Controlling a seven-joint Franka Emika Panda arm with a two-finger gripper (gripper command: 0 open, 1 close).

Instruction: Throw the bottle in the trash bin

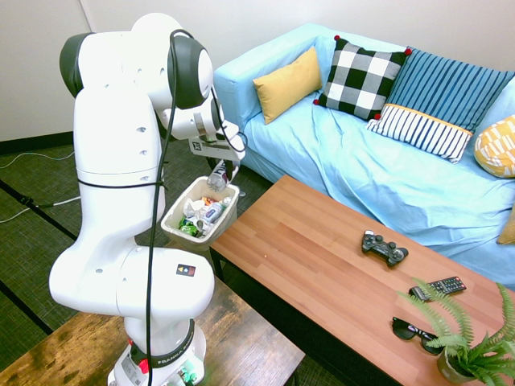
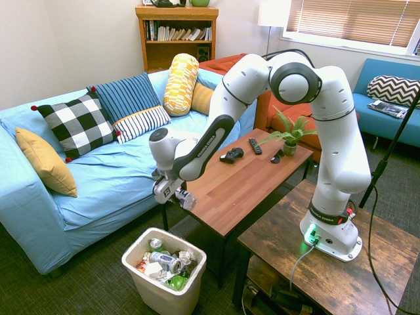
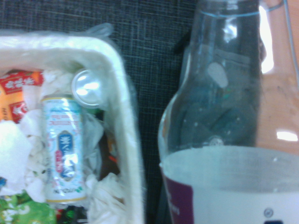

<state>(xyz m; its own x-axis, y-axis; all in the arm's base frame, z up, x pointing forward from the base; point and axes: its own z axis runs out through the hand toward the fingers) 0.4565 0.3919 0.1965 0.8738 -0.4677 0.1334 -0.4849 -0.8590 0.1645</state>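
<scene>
The bottle [image 2: 186,199], clear plastic with a purple-and-white label, is in the air near the corner of the wooden coffee table [image 2: 243,177] nearest the bin. My gripper [image 2: 177,194] is shut on it from above. In the first exterior view the bottle [image 1: 217,178] hangs under the gripper [image 1: 222,167], just over the far rim of the trash bin [image 1: 172,220]. The wrist view shows the bottle [image 3: 219,116] close up, beside the bin's rim [image 3: 122,98]. The cream-white trash bin [image 2: 157,296] stands on the dark carpet below the table corner, filled with cans and wrappers.
On the table lie a black game controller [image 1: 384,247], a remote [image 1: 437,286] and sunglasses [image 1: 414,331], with a potted fern [image 1: 475,350] at the end. A blue sofa [image 1: 386,177] with cushions runs behind the table. A darker wooden table [image 2: 308,262] carries the arm.
</scene>
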